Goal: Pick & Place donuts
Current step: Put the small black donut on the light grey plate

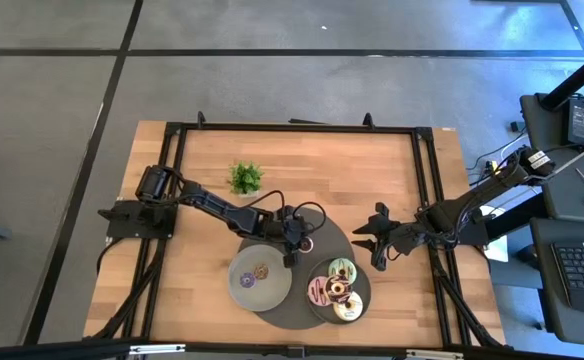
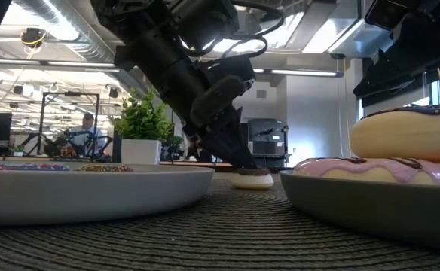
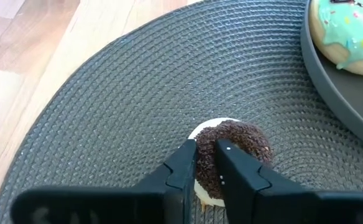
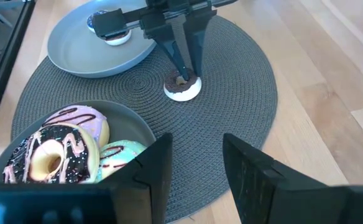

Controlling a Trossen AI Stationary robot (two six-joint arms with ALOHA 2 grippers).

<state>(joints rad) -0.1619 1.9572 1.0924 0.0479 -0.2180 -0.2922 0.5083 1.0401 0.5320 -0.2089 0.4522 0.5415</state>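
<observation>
A small brown donut [image 3: 231, 152] is lying on the round grey mat [image 3: 138, 99] between two plates. The left gripper [image 3: 207, 163] is pinching its rim, fingers nearly together. The right gripper [image 4: 194, 163] is hovering nearby over the mat, fingers spread and empty.

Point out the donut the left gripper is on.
The tiny brown donut, alone on the grey mat between the plates; the left gripper pinches its ring. The other donuts sit on plates.

tiny brown donut [image 3: 234, 149] flat on mat | larger donuts [image 4: 63, 146] piled on plate
</observation>
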